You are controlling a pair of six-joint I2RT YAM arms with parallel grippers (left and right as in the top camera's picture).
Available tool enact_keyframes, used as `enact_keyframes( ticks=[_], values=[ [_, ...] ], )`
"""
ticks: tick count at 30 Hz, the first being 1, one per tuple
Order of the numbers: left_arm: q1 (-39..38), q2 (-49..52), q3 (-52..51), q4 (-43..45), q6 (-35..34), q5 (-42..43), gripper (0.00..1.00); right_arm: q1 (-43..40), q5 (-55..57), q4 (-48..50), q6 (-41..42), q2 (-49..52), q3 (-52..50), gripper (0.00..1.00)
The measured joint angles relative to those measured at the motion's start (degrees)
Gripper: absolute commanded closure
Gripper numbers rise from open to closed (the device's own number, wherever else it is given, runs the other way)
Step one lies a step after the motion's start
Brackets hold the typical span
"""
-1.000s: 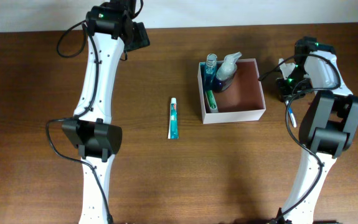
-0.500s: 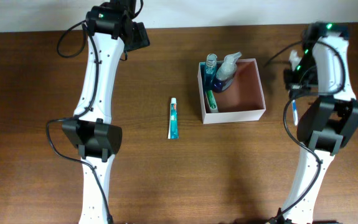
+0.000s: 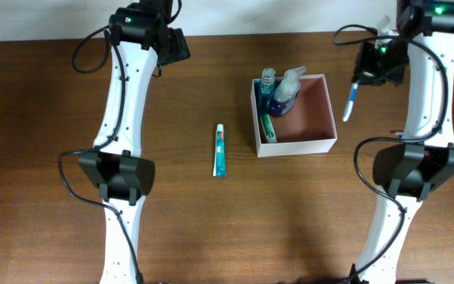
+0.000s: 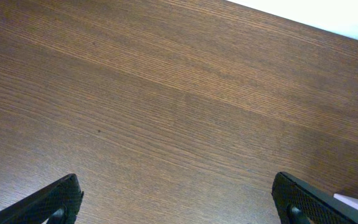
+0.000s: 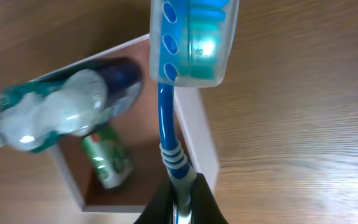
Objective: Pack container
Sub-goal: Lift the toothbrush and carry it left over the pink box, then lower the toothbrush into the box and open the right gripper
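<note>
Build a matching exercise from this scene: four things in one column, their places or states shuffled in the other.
Things:
1. toothbrush
2. teal tube
3. pump bottle
4. left hand

Places or states:
A. in the box
B. flat on the table, left of the box
C. open above bare wood
D. gripped by the right hand

Pairs: 1-D, 2-B, 3-A, 4-C

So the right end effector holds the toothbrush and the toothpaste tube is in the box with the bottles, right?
Not quite: the toothpaste tube lies on the table left of the box, per the overhead view. The right end effector does hold the toothbrush; the bottles are in the box.
</note>
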Motion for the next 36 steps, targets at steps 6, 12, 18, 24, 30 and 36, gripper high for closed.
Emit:
enact_keyframes(
  ticks=[6,12,18,24,30,36],
  values=[
    [0.00,0.00,0.00,0.00,0.00,0.00,0.01,3.32,-1.51,0.00,3.78,-0.02,-0.33,0.96],
    [0.00,0.00,0.00,0.00,0.00,0.02,0.01,6.51,-1.95,0.02,7.28,-0.02,-0.94,0.96],
    [0.00,0.00,0.00,0.00,0.00,0.00,0.01,9.09,-0.83,0.04,9.86,-0.02,-0.96,0.92],
    [0.00,0.00,0.00,0.00,0.00,0.00,0.00,9.49,0.48,0.39,11.37,-0.02,-0.96,0.79],
    [0.00,0.00,0.00,0.00,0.00,0.00,0.01,9.49,1.33,0.81,11.76,-0.02,-0.96,0.62],
    [0.00,0.00,0.00,0.00,0.00,0.00,0.00,8.26,4.39,1.27,11.65,-0.02,-0.96,0.60]
  ],
)
